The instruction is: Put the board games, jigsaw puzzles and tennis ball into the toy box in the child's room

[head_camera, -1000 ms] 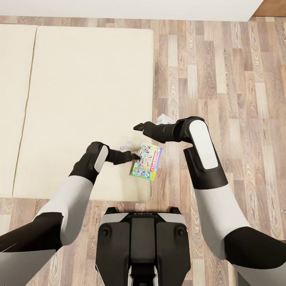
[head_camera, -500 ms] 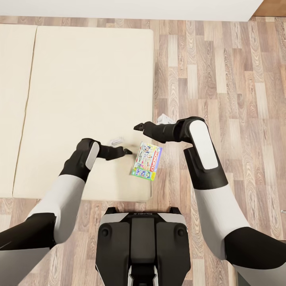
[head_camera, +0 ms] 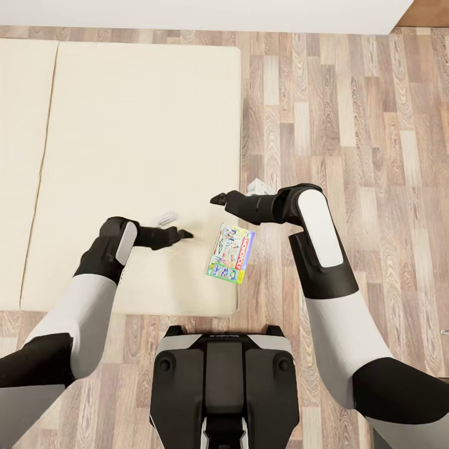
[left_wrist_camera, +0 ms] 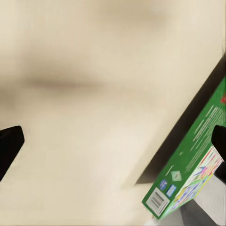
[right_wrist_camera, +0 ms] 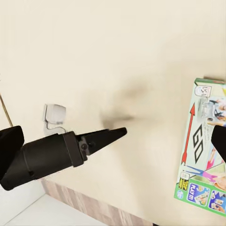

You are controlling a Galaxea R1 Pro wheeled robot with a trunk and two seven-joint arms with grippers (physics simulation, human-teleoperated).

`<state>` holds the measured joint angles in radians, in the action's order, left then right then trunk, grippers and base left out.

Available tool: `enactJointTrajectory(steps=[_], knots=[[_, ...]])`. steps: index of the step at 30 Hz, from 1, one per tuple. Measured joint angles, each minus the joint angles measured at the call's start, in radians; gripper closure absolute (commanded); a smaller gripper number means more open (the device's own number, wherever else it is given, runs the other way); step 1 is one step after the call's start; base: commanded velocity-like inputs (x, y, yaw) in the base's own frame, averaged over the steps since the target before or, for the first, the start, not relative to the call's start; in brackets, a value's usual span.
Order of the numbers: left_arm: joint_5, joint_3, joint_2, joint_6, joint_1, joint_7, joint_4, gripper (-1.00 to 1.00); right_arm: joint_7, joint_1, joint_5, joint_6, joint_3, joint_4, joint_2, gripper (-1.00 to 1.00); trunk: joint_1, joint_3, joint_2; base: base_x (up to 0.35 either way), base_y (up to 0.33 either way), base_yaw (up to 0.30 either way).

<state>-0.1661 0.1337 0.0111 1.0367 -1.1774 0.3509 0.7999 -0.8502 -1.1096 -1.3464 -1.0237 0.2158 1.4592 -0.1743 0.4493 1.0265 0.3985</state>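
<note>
One board game [head_camera: 231,254], a flat printed box with a red band, lies on the beige bed [head_camera: 137,125] at its near right corner. My left gripper [head_camera: 185,234] hovers over the mattress to the left of the box, apart from it and open. The left wrist view has the box's green side [left_wrist_camera: 188,165] beside one finger [left_wrist_camera: 219,141], with nothing between the fingers. My right gripper [head_camera: 216,199] hangs open just beyond the box, above the bed's right edge. Its wrist view looks down on the box [right_wrist_camera: 202,146] and the left gripper [right_wrist_camera: 120,133].
Wood plank floor [head_camera: 349,125] runs along the bed's right side and in front of it. A white wall [head_camera: 206,12] stands behind the bed. A seam [head_camera: 47,156] splits the mattress at the left. My base [head_camera: 224,374] stands at the bed's near edge.
My left arm has drawn back to the left, from touching the board game's left edge to a clear gap. The box and the right arm have stayed put.
</note>
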Motion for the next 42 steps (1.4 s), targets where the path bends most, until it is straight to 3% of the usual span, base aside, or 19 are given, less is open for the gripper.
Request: enactJointTrajectory(steps=[3, 7, 13, 17, 23, 27, 32, 42], knots=[[0.004, 0.004, -0.022, 0.0, 0.0, 0.05, 0.0, -1.0, -0.002, 0.002, 0.0, 0.002, 0.0, 0.0, 0.0, -1.0, 0.0, -0.003, 0.0, 0.0, 0.0, 0.0], [0.008, 0.005, -0.069, -0.001, 0.001, 0.122, 0.0, -1.0, -0.006, 0.004, 0.0, 0.005, 0.0, 0.0, 0.0, -1.0, 0.0, -0.009, 0.0, 0.0, 0.0, 0.0], [0.007, 0.007, -0.133, -0.001, 0.004, 0.173, 0.0, -1.0, -0.007, 0.004, 0.001, 0.006, -0.001, -0.001, 0.0, -1.0, 0.0, -0.019, 0.0, 0.0, 0.0, 0.0], [0.004, 0.007, -0.161, -0.001, 0.007, 0.225, 0.001, -1.0, -0.006, 0.005, 0.001, 0.007, 0.0, -0.001, 0.0, -1.0, 0.0, -0.025, 0.0, 0.0, 0.0, 0.0], [0.003, 0.008, -0.205, 0.003, 0.009, 0.395, 0.001, -1.0, -0.006, 0.007, 0.0, 0.01, 0.001, 0.0, 0.0, -1.0, 0.0, -0.035, 0.0, 0.0, 0.0, 0.0], [0.002, 0.007, -0.224, 0.005, 0.01, 0.483, 0.0, -1.0, -0.006, 0.007, 0.0, 0.011, 0.001, 0.0, 0.0, -1.0, 0.0, -0.042, 0.0, 0.0, 0.0, 0.0], [0.003, 0.007, -0.246, 0.005, 0.017, 0.539, -0.002, -1.0, -0.007, 0.007, 0.0, 0.011, 0.001, 0.003, 0.0, -1.0, 0.0, -0.05, 0.0, 0.0, 0.0, 0.0], [0.002, 0.008, -0.261, 0.006, 0.032, 0.573, -0.002, -1.0, -0.013, 0.008, 0.0, 0.011, 0.002, 0.014, 0.0, -1.0, 0.0, -0.067, 0.0, 0.0, 0.0, 0.0]])
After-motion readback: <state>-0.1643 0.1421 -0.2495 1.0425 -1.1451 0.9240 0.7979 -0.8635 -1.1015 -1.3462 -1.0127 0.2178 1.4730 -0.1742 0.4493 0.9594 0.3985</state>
